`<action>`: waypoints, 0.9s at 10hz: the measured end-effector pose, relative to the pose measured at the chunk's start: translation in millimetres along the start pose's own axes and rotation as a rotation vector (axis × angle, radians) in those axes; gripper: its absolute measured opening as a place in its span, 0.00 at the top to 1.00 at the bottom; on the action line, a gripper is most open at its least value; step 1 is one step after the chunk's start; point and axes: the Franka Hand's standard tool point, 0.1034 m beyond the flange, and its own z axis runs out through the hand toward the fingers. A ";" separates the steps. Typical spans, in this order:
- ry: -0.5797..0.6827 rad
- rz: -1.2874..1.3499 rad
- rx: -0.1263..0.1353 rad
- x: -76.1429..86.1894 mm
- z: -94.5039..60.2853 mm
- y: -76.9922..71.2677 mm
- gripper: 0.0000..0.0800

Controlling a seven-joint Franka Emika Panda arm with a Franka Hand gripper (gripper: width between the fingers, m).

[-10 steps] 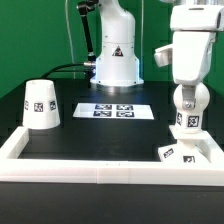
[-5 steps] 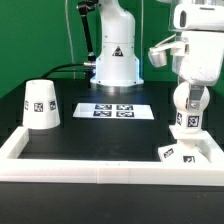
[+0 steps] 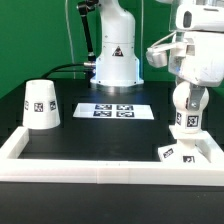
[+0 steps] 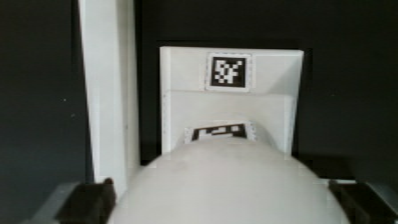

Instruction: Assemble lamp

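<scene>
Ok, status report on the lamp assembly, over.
End effector shut on bulb. Bulb upright over base. Shade off to exterior view's left, nothing in the way.

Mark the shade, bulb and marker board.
shade (image 3: 40, 105): exterior view, tagged side wall.
bulb (image 4: 215, 180): wrist view, rounded top.
marker board (image 3: 113, 110): exterior view, centre of the board.

Arm (image 3: 196, 52): white rounded housings, dark joint seams. Base column (image 3: 116, 66): black triangular mark (image 3: 117, 51). Black cables (image 3: 66, 68) behind base. Gripper (image 3: 187, 104): dark fingers (image 4: 89, 198).
</scene>
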 end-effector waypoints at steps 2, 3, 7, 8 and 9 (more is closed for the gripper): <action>0.000 0.080 0.001 -6.9 0.4 0.8 0.28; 0.000 0.194 0.001 -9.1 0.1 1.1 0.28; 0.001 0.643 0.002 -6.5 -0.6 0.9 0.28; 0.001 0.724 0.002 -6.8 -0.6 1.0 0.28; 0.002 0.833 0.001 -5.9 -0.7 1.0 0.28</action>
